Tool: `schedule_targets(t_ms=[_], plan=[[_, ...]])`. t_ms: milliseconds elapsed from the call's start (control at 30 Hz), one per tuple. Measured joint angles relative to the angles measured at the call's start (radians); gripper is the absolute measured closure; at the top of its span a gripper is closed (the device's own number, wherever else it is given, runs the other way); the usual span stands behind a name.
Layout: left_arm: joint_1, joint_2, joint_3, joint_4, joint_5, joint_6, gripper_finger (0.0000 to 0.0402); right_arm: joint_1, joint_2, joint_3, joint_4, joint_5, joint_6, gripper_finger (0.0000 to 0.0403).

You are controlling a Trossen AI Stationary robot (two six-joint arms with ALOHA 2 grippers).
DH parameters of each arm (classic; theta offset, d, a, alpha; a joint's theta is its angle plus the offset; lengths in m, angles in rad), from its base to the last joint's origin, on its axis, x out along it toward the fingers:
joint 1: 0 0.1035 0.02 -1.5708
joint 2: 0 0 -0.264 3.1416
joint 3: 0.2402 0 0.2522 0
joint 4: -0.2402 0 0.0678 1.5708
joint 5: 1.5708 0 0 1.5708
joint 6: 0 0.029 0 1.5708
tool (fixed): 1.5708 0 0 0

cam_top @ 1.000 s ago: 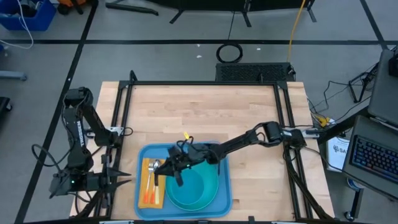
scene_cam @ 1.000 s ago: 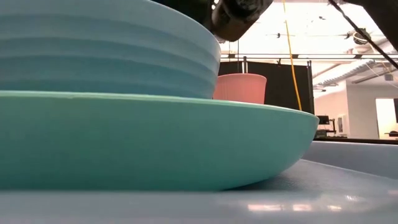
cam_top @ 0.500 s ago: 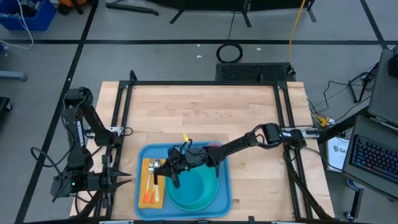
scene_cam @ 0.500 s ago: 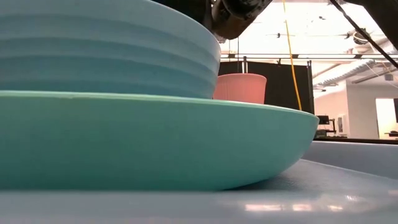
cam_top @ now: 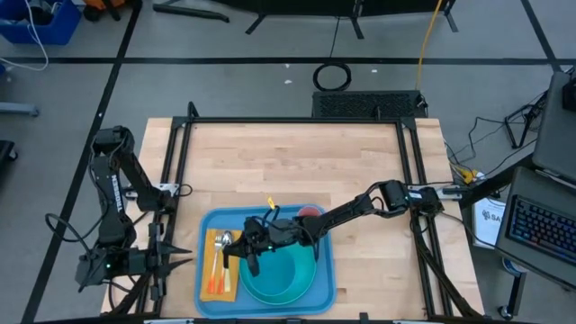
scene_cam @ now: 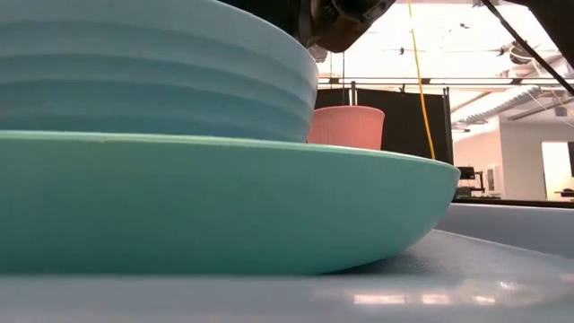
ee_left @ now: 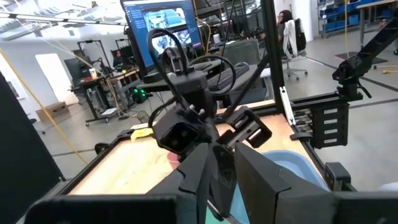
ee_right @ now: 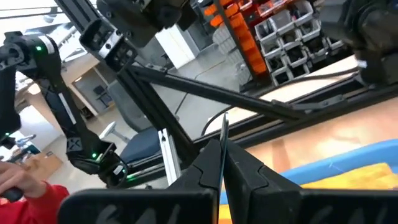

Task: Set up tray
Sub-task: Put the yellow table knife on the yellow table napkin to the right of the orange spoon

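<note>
The light wooden table [cam_top: 297, 162] carries the large flat blue plastic tray [cam_top: 324, 270] at its near edge. On it sit 1 round teal plate [cam_top: 281, 281] and 1 yellow-orange napkin [cam_top: 219, 270]. The right gripper [cam_top: 255, 241] hovers between them, jaws pressed closed around a thin metal utensil [ee_right: 223, 127]. The left gripper [cam_top: 184, 259] waits off-table, jaws partly open.

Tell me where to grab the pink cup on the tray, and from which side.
Probably best to take the cup by its upper wall, one finger inside the rim and one outside, coming down from above on its far side. It stands upright, mouth up, on the tray, and the plate with its bowl crowds the near side.
</note>
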Motion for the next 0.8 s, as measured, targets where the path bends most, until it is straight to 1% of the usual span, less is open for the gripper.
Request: schedule_targets(t_ms=[167,433,800], plan=[[0.000,0.000,0.000,-0.005,0.000,-0.004,0.0321,-0.006,0.025,0.000,-0.007,-0.016,0.054,0.0403],[0.000,0.000,0.000,-0.032,0.003,-0.032,0.0321,-0.011,0.030,0.000,-0.002,0.004,0.026,0.0403],[0.000,0.000,0.000,-0.049,0.003,-0.052,0.0321,-0.019,0.030,0.001,-0.045,0.008,0.039,0.0402]])
